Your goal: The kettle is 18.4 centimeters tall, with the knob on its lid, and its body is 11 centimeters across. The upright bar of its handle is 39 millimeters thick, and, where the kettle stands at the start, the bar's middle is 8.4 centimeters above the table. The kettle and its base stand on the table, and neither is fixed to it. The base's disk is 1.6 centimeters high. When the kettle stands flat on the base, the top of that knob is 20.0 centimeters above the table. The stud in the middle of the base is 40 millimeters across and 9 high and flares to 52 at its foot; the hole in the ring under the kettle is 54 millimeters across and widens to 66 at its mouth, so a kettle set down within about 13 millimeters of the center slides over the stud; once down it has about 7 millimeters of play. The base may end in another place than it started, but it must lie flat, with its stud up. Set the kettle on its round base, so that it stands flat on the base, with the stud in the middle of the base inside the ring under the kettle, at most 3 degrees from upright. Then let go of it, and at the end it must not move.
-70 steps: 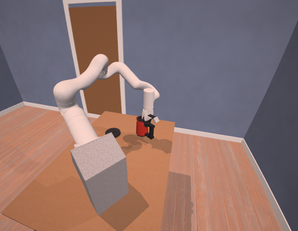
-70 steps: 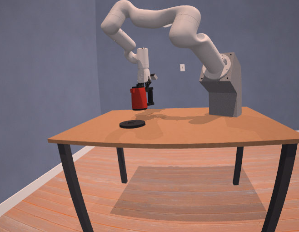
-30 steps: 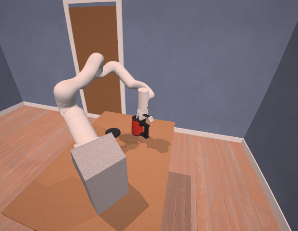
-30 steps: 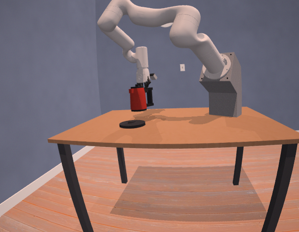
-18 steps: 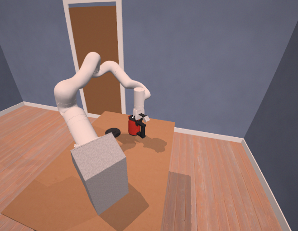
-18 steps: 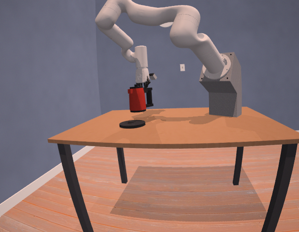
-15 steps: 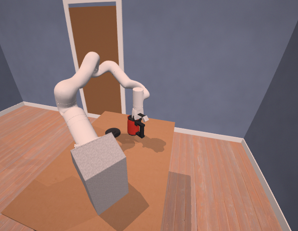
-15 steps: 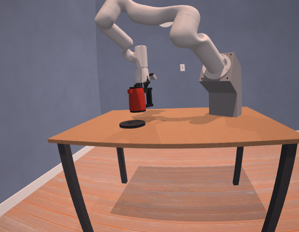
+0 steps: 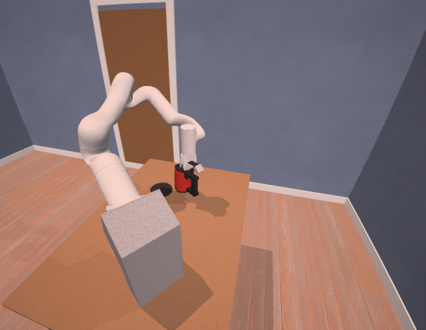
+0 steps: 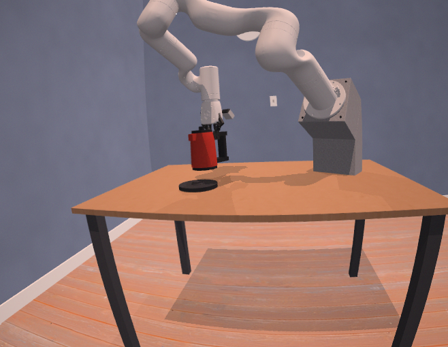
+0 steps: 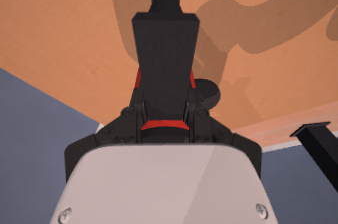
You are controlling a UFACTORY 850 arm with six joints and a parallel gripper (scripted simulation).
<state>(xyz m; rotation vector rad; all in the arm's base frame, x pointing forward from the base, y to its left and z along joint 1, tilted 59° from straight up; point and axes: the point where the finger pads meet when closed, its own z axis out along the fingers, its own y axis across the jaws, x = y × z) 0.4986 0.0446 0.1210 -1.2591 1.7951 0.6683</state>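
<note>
The red kettle (image 9: 181, 179) (image 10: 203, 150) has a black handle (image 10: 222, 145) and hangs above the table, tilted slightly. My gripper (image 10: 216, 128) (image 9: 190, 173) comes down from above and is shut on the handle's top. In the wrist view the black handle (image 11: 165, 65) fills the middle between my fingers, with thin slivers of red body at its sides. The round black base (image 10: 197, 185) (image 9: 160, 187) lies flat on the table, apart from the kettle, nearer the exterior camera. A part of the base (image 11: 206, 95) shows beside the handle in the wrist view.
The arm's grey pedestal (image 9: 144, 248) (image 10: 332, 128) stands on the table on the side away from the kettle. The table edge (image 10: 254, 216) runs along the front in the exterior view. A black post shows in the wrist view.
</note>
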